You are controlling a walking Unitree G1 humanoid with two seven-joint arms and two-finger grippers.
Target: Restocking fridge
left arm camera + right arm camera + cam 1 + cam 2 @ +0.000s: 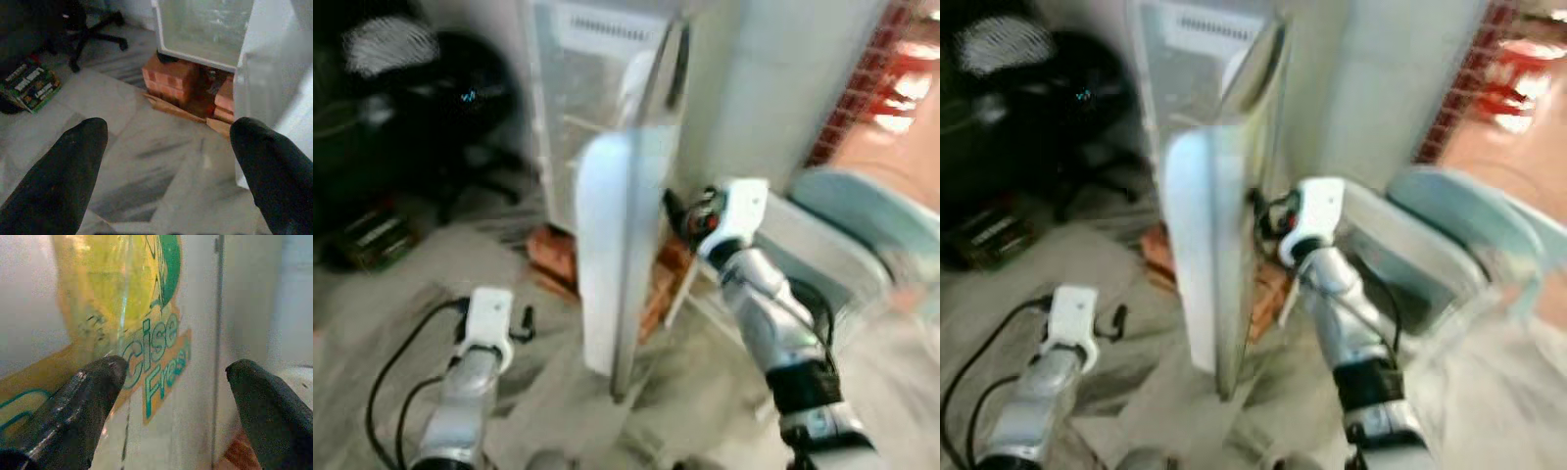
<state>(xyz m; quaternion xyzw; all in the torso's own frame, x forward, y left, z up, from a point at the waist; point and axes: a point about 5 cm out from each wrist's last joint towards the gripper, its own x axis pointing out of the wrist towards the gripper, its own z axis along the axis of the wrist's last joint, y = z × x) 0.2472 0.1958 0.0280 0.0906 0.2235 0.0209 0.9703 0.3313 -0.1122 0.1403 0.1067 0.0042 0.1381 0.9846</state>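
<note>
Marble floor point(146, 161): fridge point(205, 29) raised on bricks point(171, 81); office chair base point(93, 36) and printed box nearby.

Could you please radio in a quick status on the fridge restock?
Right pincer open against the fridge door outer face. Left pincer open, low over floor. Door ajar, edge-on. Fridge on bricks; nothing held.

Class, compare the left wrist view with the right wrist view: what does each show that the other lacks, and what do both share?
Left wrist: an office chair base, a green-printed packet on the marble floor, and bricks under the fridge.

Right wrist: a yellow-and-green sticker on the fridge door, seen close up.

Both: two black fingers spread apart, the left gripper over the floor, the right gripper at the door, plus white fridge surfaces.
</note>
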